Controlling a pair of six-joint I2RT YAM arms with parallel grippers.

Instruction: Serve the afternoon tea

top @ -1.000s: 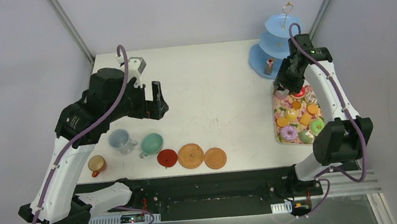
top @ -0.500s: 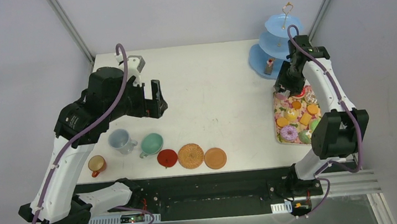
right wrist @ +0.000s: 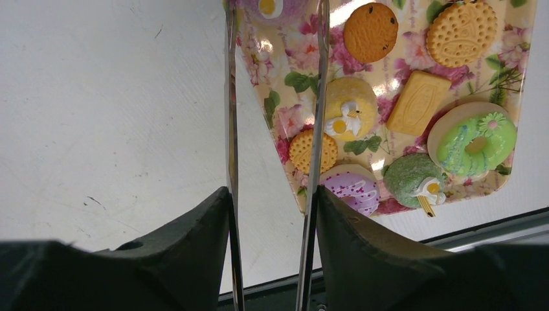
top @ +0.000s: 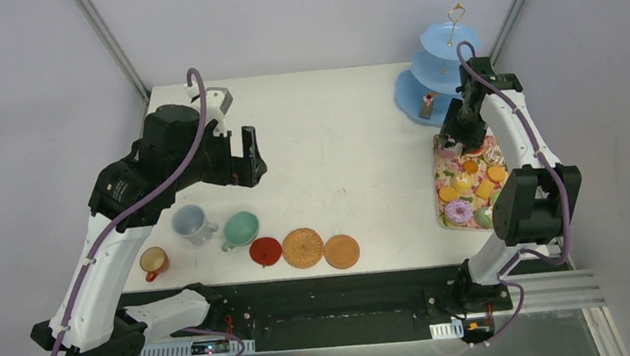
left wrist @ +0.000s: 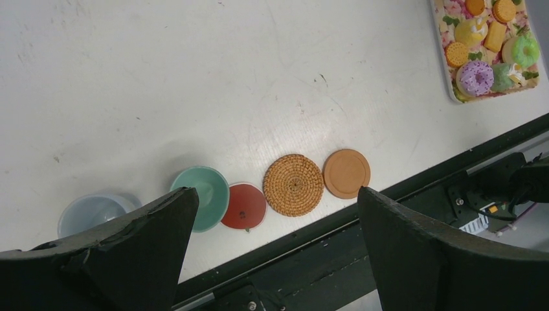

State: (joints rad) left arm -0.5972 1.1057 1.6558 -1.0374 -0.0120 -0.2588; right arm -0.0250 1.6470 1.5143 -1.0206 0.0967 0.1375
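Near the front left stand the orange cup (top: 154,263), the grey-blue cup (top: 191,224) and the mint green cup (top: 240,229). Beside them lie a red coaster (top: 265,250), a woven coaster (top: 303,248) and a tan coaster (top: 341,251). My left gripper (top: 249,157) hangs open above the table, empty. The light-blue stand (top: 446,67) is at the far right. My right gripper (right wrist: 272,194) is part open, holding the metal tongs (right wrist: 231,129), over the far end of the floral tray (right wrist: 256,48). Donuts (right wrist: 476,142) and biscuits (right wrist: 461,24) lie on it. The tong tips are out of view.
A small reddish item (top: 427,102) sits on the stand's lowest tier. The tray (top: 439,191) lies along the table's right edge. A black rail (top: 350,289) runs along the near edge under the arm bases.
My right gripper with the tongs has moved slightly lower. The left arm has barely moved.
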